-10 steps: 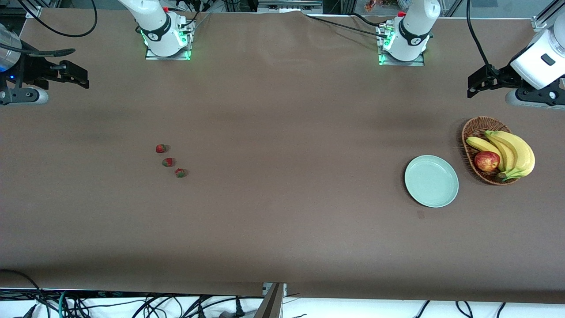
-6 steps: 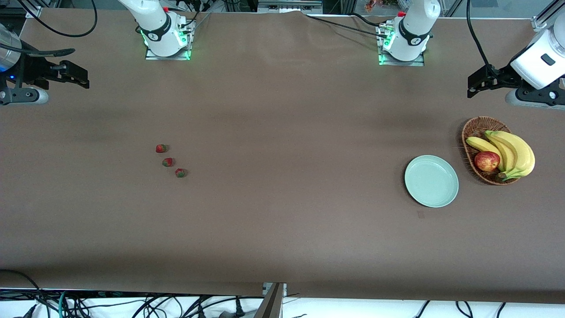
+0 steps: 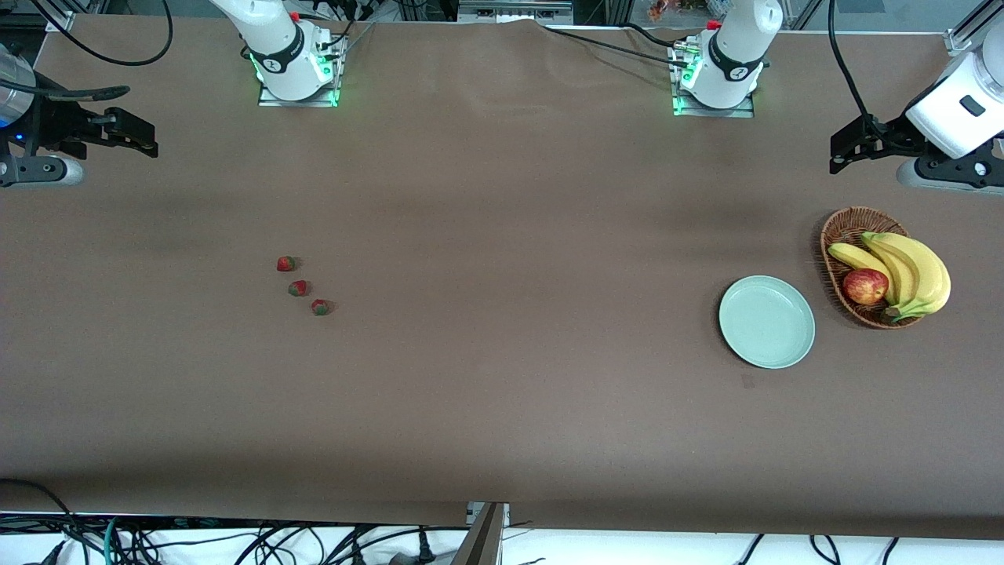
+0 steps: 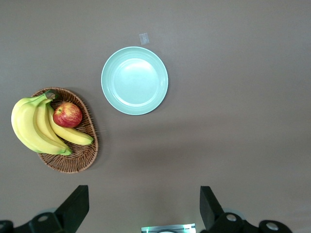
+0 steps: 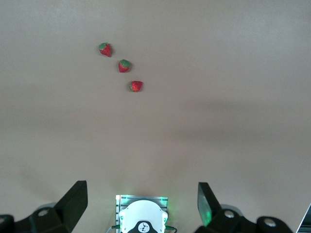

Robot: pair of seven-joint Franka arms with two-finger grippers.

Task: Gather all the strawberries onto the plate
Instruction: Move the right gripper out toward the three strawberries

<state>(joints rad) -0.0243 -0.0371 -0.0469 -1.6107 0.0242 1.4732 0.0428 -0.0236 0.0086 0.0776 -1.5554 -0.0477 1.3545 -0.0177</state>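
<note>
Strawberries [image 3: 298, 287], three, tiny, red, green-topped

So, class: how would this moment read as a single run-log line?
strawberries: three on table, right arm's end | plate: bare, beside basket | left gripper: open, raised, waiting | right gripper: open, raised, waiting

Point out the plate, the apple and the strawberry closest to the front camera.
plate [image 3: 766, 322], front view, bare middle of its mint-green surface.
apple [image 3: 865, 286], front view, middle of its red skin, in the basket.
nearest strawberry [image 3: 320, 307], front view, its red body.
</note>
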